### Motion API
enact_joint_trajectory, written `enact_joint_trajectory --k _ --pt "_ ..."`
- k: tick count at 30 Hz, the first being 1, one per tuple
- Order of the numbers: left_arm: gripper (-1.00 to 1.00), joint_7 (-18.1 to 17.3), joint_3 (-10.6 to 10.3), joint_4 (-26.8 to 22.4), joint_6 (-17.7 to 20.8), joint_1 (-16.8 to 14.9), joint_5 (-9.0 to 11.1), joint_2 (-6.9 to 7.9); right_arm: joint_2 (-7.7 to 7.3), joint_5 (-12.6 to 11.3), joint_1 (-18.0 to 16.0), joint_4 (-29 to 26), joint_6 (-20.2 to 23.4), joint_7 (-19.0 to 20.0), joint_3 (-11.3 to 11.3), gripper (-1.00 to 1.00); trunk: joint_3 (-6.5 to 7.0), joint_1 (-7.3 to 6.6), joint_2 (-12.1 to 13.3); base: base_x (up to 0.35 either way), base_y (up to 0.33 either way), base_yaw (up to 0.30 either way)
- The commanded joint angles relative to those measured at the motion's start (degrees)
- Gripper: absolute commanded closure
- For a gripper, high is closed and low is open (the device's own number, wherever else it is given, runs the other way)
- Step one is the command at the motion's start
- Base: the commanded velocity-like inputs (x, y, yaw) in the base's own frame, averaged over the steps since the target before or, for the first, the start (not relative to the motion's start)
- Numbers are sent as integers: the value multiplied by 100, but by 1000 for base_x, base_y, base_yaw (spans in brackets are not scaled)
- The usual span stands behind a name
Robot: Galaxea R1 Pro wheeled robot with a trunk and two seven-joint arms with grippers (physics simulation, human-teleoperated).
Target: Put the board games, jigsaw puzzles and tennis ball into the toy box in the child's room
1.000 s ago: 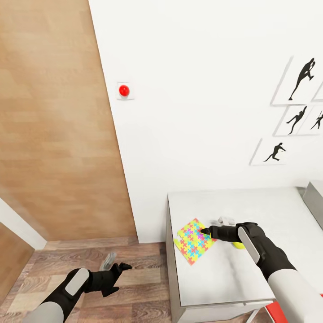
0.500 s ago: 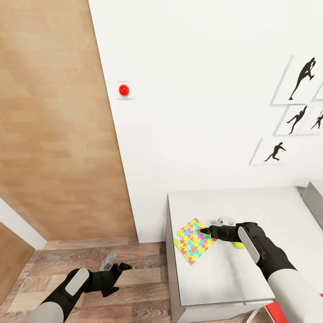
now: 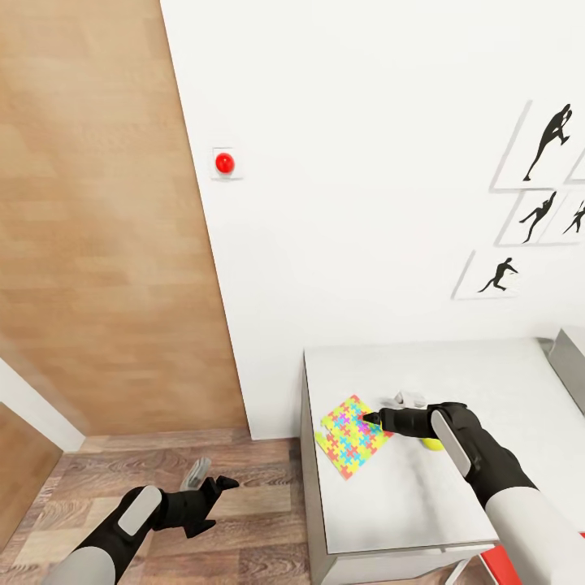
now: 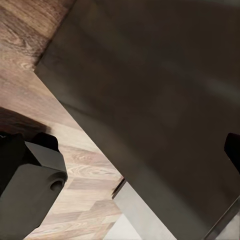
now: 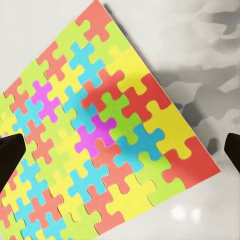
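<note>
— Where's the puzzle (image 3: 353,435)?
— Lower centre of the head view, flat on the table (image 3: 406,496) by its left edge; a ball (image 3: 431,444) peeks from behind the arm.
— And the right gripper (image 3: 375,419)?
— Over the puzzle's right corner, fingers spread wide, holding nothing.
— Left gripper (image 3: 213,486)?
— Lower left, over the floor (image 3: 252,536), also open.

The right arm (image 3: 467,451) hides most of the tennis ball (image 3: 431,444); the toy box (image 3: 570,356) is cut off.
</note>
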Motion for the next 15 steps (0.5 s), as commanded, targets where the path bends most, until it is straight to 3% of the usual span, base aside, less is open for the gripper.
enact_joint_trajectory --k 1,15 --pt "-100 -22 25 -1 31 -4 -26 -2 -5 23 -5 -4 16 25 11 -100 -11 3 -11 0 0 0" --pt "-100 -23 20 0 31 -3 -26 -1 -7 20 -5 -6 12 24 -1 -100 -80 3 -11 0 0 0"
